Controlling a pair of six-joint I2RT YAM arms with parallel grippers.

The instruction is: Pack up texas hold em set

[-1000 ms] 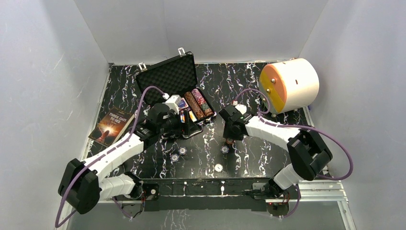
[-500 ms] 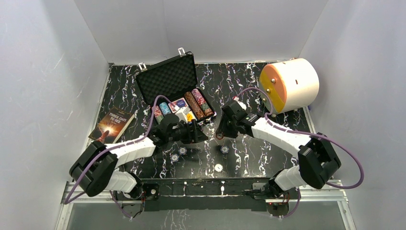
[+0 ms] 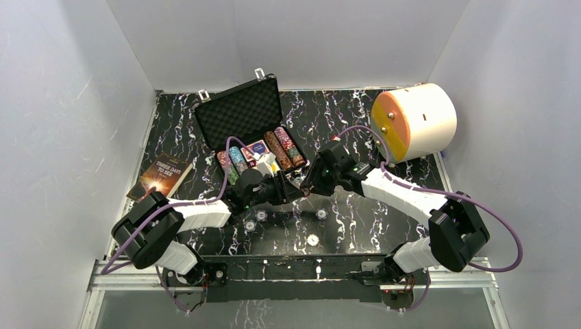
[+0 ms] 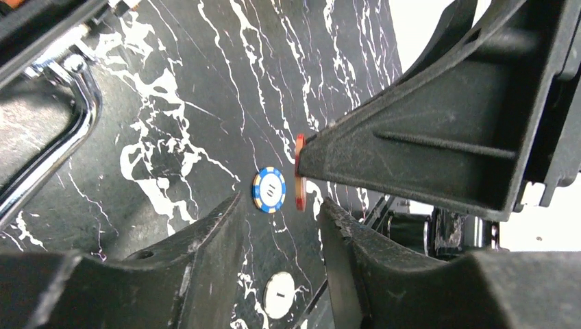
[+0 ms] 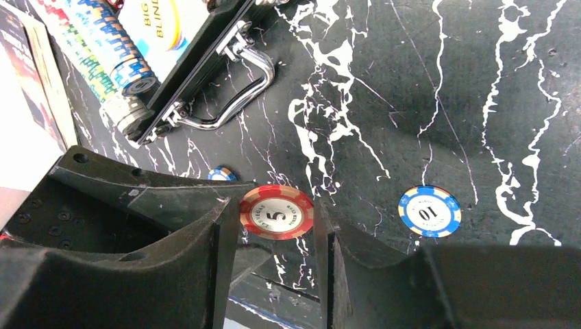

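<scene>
My right gripper [image 5: 274,221] is shut on a red "5" chip [image 5: 277,212], held by its edges above the table. In the top view the right gripper [image 3: 307,184] meets my left gripper [image 3: 294,190] just in front of the open black case [image 3: 240,113]. The left gripper [image 4: 281,221] is partly open and closing, with the red chip's edge between its fingers. Rows of chips [image 3: 288,147] fill the case. Loose on the table lie a blue "10" chip [image 5: 429,210], a white chip [image 4: 279,295] and two more chips [image 3: 257,220].
The case's chrome handle [image 5: 229,103] faces the arms. A book [image 3: 163,179] lies at the left edge. A large cream cylinder with an orange face [image 3: 414,122] sits at the back right. White walls close in three sides.
My right gripper has lifted the red chip off the table and carried it left toward the case. My left gripper has swung right, away from the case, to meet it.
</scene>
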